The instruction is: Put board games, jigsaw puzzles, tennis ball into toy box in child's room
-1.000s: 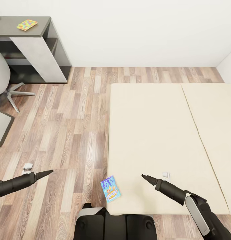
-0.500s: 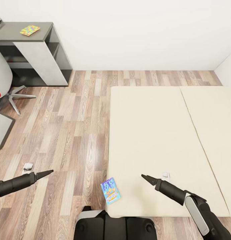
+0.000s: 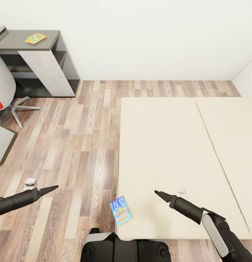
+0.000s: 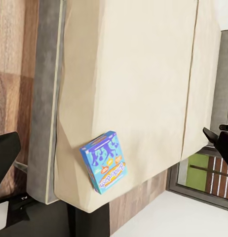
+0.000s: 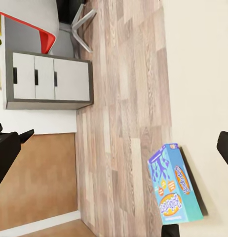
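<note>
Blue board game (image 3: pixel 120 210) overhangs bed (image 3: pixel 166 145) corner; careless nudge could tip it onto floor. Left gripper (image 3: pixel 53 188) and right gripper (image 3: pixel 157 193): fingers wide open, empty.

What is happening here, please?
A two-armed robot stands at the near corner of a wide cream mattress. A small blue printed game box lies on that corner, untouched. The left gripper hovers over the wood floor; the right gripper hovers over the mattress. Both are open, holding nothing. A multicoloured puzzle square rests on the dark-grey counter.
</note>
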Controlling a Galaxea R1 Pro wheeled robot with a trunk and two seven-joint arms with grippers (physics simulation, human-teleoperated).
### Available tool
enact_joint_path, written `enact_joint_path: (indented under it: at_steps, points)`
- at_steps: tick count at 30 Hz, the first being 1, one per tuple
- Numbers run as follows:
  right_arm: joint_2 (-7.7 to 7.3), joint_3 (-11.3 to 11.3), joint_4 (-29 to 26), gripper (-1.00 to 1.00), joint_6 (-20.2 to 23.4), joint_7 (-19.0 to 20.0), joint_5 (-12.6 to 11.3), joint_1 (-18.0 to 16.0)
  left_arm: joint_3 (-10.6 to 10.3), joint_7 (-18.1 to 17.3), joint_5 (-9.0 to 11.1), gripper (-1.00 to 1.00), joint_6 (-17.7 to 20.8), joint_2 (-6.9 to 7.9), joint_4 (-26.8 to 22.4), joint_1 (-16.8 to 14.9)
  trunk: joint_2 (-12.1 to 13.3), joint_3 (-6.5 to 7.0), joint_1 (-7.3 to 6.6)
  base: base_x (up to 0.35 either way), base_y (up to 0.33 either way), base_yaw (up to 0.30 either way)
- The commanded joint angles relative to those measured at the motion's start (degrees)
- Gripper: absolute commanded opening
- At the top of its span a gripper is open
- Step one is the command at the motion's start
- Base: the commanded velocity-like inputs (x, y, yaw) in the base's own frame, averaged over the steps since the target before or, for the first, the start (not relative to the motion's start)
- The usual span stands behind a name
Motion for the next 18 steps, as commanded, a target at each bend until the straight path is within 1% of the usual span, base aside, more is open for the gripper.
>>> enact_joint_path:
  at_steps: [1,18]
  points:
    - [-0.02,0.0,0.0,1.0,0.4,0.0,-0.4,0.0,0.1,-0.4,-0.4,1.0,0.6,-0.03,0.0,0.0,-0.1,0.03,0.03,0.0,0.0,0.0]
    - [-0.05,-0.1,0.0,1.0,0.4,0.1,-0.4,0.0,0.1,-0.5,-0.3,1.0,0.5,0.0,0.0,0.0,-0.1,1.65,0.03,0.0,0.0,0.0]
